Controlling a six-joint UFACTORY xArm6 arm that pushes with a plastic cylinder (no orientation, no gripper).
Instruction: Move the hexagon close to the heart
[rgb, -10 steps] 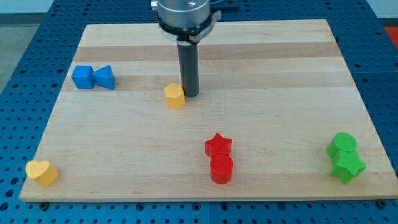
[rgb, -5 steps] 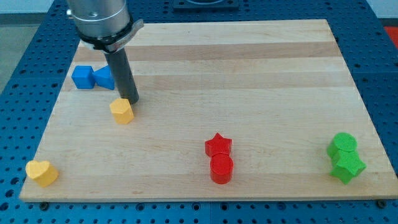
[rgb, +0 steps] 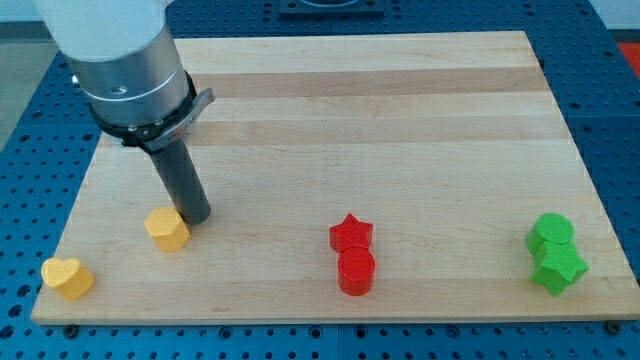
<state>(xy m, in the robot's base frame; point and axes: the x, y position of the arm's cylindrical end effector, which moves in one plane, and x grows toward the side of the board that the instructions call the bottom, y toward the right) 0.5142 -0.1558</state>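
Observation:
The yellow hexagon (rgb: 167, 229) lies on the wooden board (rgb: 400, 120) at the view's lower left. My tip (rgb: 196, 218) touches the hexagon's upper right side. The yellow heart (rgb: 67, 278) sits near the board's bottom left corner, about a hundred pixels to the lower left of the hexagon. The arm's grey body covers the upper left part of the board.
A red star (rgb: 351, 234) and a red cylinder (rgb: 356, 271) stand together at the bottom middle. A green cylinder (rgb: 552, 232) and a green star (rgb: 559, 269) stand together at the bottom right. The blue blocks seen earlier are hidden behind the arm.
My tip has pushed the yellow hexagon from the board's middle toward the lower left, closer to the heart. The arm now hides the two blue blocks.

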